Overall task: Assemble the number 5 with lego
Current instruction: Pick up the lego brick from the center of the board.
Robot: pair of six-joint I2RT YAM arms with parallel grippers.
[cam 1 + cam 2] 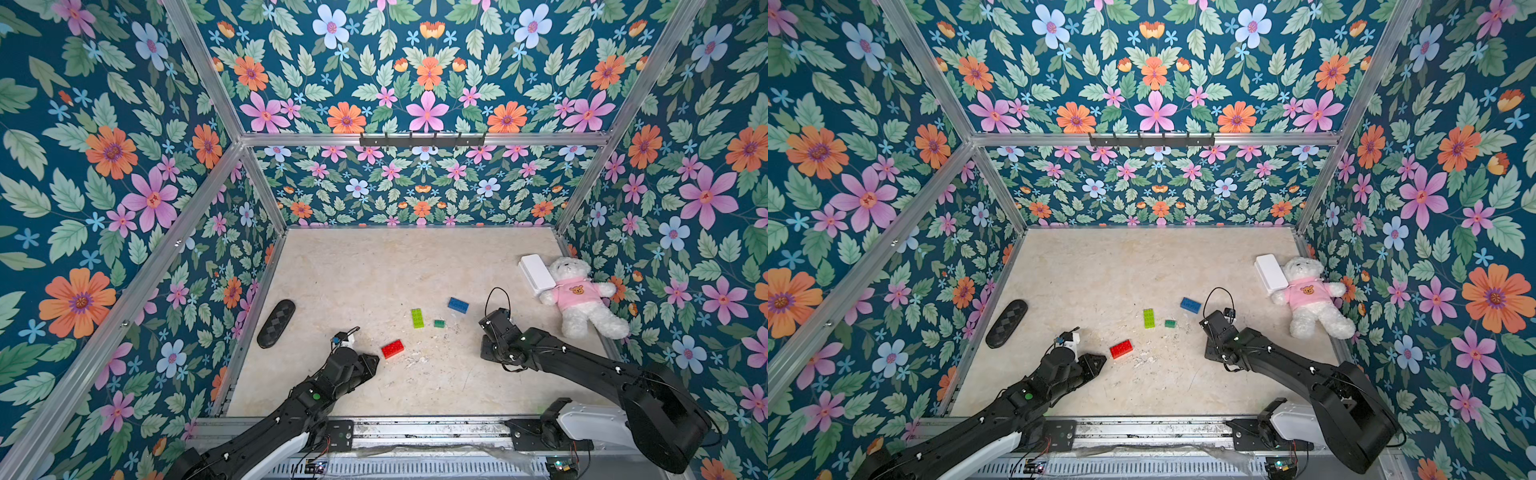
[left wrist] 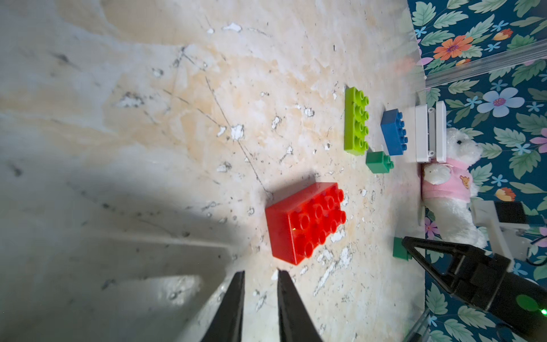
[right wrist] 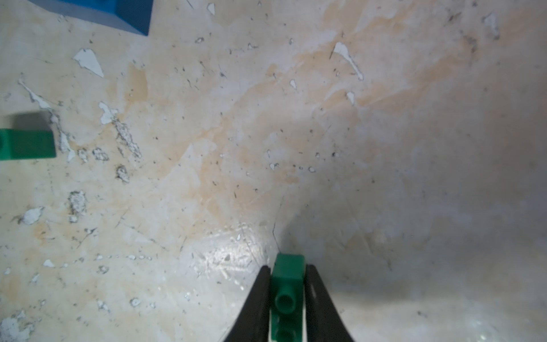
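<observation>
Loose lego lies on the beige floor. A red brick (image 1: 392, 348) (image 2: 305, 222) sits just ahead of my left gripper (image 1: 376, 360) (image 2: 260, 271), whose fingers are drawn close with nothing between them. Farther back are a lime-green brick (image 1: 417, 318), a short dark-green brick (image 1: 439, 323) (image 3: 28, 144) and a blue brick (image 1: 458, 305). My right gripper (image 3: 287, 266) points down at the floor, shut on a second dark-green brick (image 3: 287, 275) (image 2: 399, 250). In both top views the arm hides that brick. No bricks are joined.
A white teddy (image 1: 582, 297) in a pink shirt lies by the right wall with a white box (image 1: 537, 272) just left of its head. A black oval object (image 1: 276, 323) lies by the left wall. Flowered walls close in three sides.
</observation>
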